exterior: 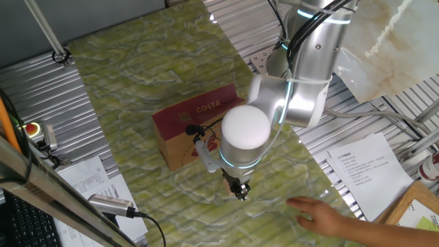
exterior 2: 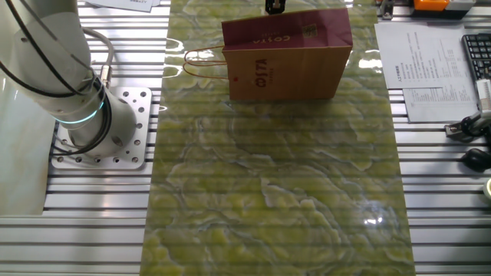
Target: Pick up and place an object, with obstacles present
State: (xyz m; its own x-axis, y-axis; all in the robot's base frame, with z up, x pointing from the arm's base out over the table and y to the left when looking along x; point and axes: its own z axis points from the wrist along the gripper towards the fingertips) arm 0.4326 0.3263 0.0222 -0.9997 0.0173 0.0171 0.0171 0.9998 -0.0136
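The brown paper bag (exterior: 199, 125) with a dark red band and white "COSTA" lettering lies on the green marbled mat (exterior: 137, 68). It also shows in the other fixed view (exterior 2: 288, 54), with its paper handles pointing left. My gripper (exterior: 239, 189) hangs low over the mat, just to the front right of the bag. In the other fixed view only its dark tip (exterior 2: 275, 6) shows, behind the bag's top edge. Its jaws are too small and dark to read. The small tan wooden cube is just visible in the first fixed view, at my gripper.
A person's hand (exterior: 321, 211) rests on the mat close to the right of my gripper. Printed papers (exterior: 363, 171) lie on the slatted metal table at right. The arm's base plate (exterior 2: 115, 126) stands left of the mat. A keyboard (exterior 2: 477, 57) and cables are at the far right.
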